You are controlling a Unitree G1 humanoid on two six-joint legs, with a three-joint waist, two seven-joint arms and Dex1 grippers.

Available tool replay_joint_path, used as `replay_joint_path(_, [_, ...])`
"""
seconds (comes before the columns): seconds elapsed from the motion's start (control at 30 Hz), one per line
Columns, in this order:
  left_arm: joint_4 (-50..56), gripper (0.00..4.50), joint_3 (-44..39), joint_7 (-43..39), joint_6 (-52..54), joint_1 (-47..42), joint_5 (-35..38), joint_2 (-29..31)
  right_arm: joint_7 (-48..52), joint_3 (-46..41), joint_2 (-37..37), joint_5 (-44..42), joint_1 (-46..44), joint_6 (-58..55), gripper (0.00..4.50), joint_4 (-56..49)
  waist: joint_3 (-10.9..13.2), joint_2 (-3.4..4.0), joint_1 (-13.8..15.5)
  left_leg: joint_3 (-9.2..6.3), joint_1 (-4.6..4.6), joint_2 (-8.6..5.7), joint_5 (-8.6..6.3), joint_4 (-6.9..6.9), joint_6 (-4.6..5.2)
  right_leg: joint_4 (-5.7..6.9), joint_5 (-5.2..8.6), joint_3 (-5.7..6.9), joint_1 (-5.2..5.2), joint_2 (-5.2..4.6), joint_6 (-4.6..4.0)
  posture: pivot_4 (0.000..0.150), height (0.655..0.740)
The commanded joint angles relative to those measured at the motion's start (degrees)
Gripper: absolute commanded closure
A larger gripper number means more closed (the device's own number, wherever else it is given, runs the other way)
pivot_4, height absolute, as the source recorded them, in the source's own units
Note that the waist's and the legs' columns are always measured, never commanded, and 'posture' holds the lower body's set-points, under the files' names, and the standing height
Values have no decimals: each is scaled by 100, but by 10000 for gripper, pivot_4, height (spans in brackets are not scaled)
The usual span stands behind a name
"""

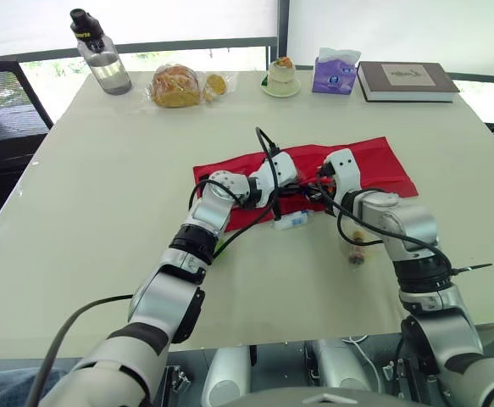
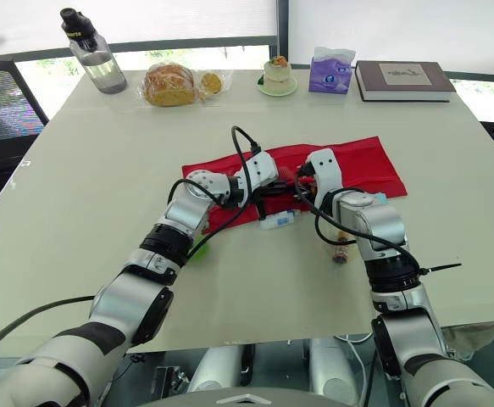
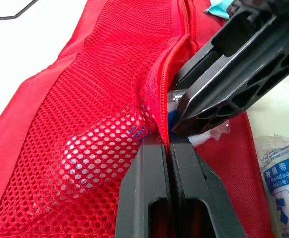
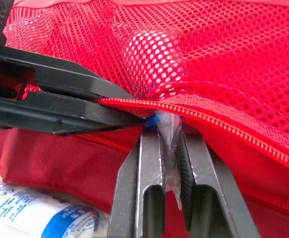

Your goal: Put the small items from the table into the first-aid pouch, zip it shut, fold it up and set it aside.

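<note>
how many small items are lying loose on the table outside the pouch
3: a bandage roll at the pouch's near edge, a small dark item by the right forearm, a green item beside the left forearm. The arms may hide more.

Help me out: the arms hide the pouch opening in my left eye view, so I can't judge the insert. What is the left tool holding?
Observer: The left tool is shut on the zipper edge of the red mesh pocket.
Operator: And the right tool?
Observer: The right tool pinches a clear packet with something blue inside. The packet's tip is right at the opening under that edge.
Operator: What is the white item near them?
Observer: Its label reads "Bandage". It is a wrapped bandage roll, lying beside the first-aid pouch, not yet inside.
</note>
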State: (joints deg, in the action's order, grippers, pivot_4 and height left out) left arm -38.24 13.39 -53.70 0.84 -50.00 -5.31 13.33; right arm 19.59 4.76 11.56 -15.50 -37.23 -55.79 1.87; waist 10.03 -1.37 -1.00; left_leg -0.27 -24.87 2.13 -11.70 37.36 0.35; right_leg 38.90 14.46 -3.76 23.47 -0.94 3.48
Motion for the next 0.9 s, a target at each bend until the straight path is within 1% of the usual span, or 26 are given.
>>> replay_joint_path(0.03, [-38, 45000, -79, -87, -105, -199, 205, -99, 216, 141, 155, -8, 14, 36, 24252, -279, 1, 1, 5, 0, 0, 0, 0, 0, 0, 0, 0, 0, 0, 0, 0, 1500, 7400])
replay_joint_path(0.07, [-130, 45000, -110, -99, -161, -234, 226, -74, 296, 134, 271, -47, 73, -35, 19202, -416, 1, 1, 7, -1, -2, 0, 0, 0, 0, -1, 0, 0, 1, 0, 0, 1500, 7400])
replay_joint_path(0.37, [-1448, 45000, -315, -271, -744, -800, 310, 95, 1207, 1, 1586, -570, 624, -425, 19202, -1982, 1, 1, -21, -4, -7, 1, 0, -4, 0, -4, 1, 1, 7, 4, 0, 1500, 7400])
replay_joint_path(0.5, [-1809, 45000, -313, -488, -969, -943, 305, 95, 1489, 327, 2004, -365, 781, 42, 19202, -1883, 1, 1, -30, -1, -7, 0, 0, -5, 0, -6, 1, 0, 8, 3, 0, 1500, 7400])
replay_joint_path(0.63, [-1939, 45000, -350, -559, -1042, -1006, 318, 64, 1384, 770, 1977, 188, 644, 800, 19202, -1403, 2, 0, -71, -2, -7, 0, 0, -5, 0, -5, 1, -1, 8, 4, 0, 1500, 7400])
replay_joint_path(0.67, [-1953, 45000, -358, -570, -1053, -1011, 321, 65, 1365, 832, 1934, 284, 609, 962, 24430, -1265, 2, 0, -81, -1, -8, 0, 0, -5, 0, -5, 1, -1, 9, 3, 0, 1500, 7400])
replay_joint_path(0.7, [-1964, 45000, -364, -579, -1063, -1014, 322, 66, 1358, 869, 1902, 351, 587, 1083, 27633, -1166, 2, 0, -87, -1, -9, 0, 0, -5, 0, -6, 1, -1, 9, 3, 0, 1500, 7400])
replay_joint_path(0.77, [-1968, 45000, -377, -596, -1078, -1009, 319, 72, 1342, 855, 1793, 397, 560, 1210, 38290, -1028, 2, 0, -90, -1, -11, 0, 0, -4, 0, -7, 1, -1, 9, 2, 0, 1500, 7400])
replay_joint_path(0.8, [-1982, 45000, -369, -598, -1093, -1010, 300, 70, 1351, 908, 1772, 502, 506, 1352, 42841, -887, 2, 0, -91, 0, -11, -1, 0, -4, 0, -6, 1, -1, 9, 2, 0, 1500, 7400])
replay_joint_path(0.83, [-1973, 45000, -357, -605, -1108, -996, 282, 74, 1365, 967, 1768, 605, 472, 1463, 44015, -787, 2, 0, -96, 0, -11, -1, 0, -4, 0, -6, 1, -1, 9, 1, 0, 1500, 7400])
replay_joint_path(0.9, [-1953, 45000, -346, -619, -1122, -971, 268, 74, 1419, 1026, 1736, 701, 416, 1561, 44015, -631, 2, 0, -96, -1, -11, -1, 0, -4, 0, -6, 1, 1, 9, 2, 1, 1500, 7400])
